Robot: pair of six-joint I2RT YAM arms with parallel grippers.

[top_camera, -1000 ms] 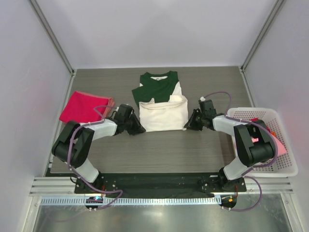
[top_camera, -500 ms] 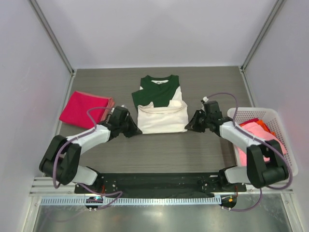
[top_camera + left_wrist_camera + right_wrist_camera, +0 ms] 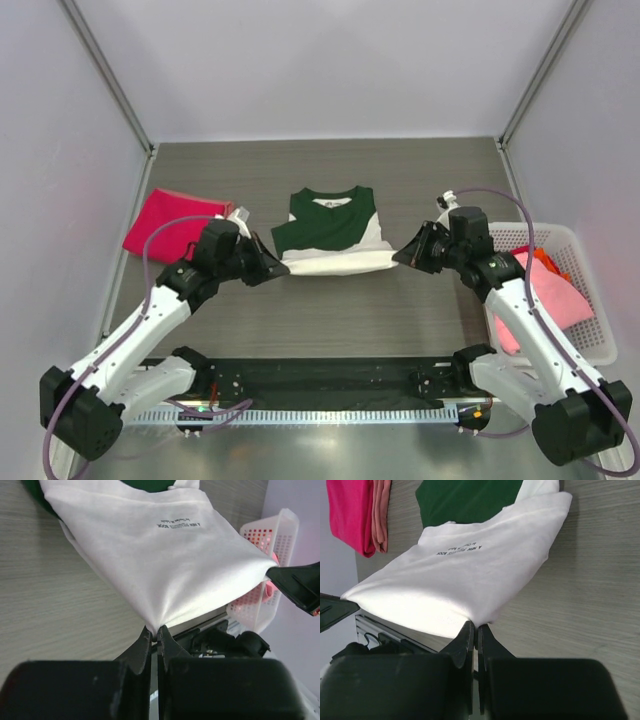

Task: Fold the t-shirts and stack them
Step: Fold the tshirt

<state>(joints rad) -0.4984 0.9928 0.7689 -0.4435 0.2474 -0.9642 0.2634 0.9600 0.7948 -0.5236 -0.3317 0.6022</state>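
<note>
The cream-white t-shirt with dark green sleeves (image 3: 335,232) is held lifted over the table's middle, its folded white lower part stretched between both grippers. My left gripper (image 3: 275,270) is shut on its left corner; in the left wrist view the cream-white shirt (image 3: 150,550) runs up from the gripper (image 3: 154,630). My right gripper (image 3: 400,257) is shut on its right corner; the shirt (image 3: 465,575) shows small lettering there above the gripper (image 3: 476,626). A folded magenta-red t-shirt (image 3: 172,222) lies at the left. A pink t-shirt (image 3: 552,298) lies in the basket.
A white plastic lattice basket (image 3: 592,330) stands at the right edge of the table and also shows in the left wrist view (image 3: 280,535). White walls and metal posts enclose the table on three sides. A black base strip (image 3: 330,375) runs along the near edge.
Both grippers rose and moved toward the near edge, lifting the shirt's folded white part off the table and drawing the whole shirt nearer. Both arms have stretched upward.
</note>
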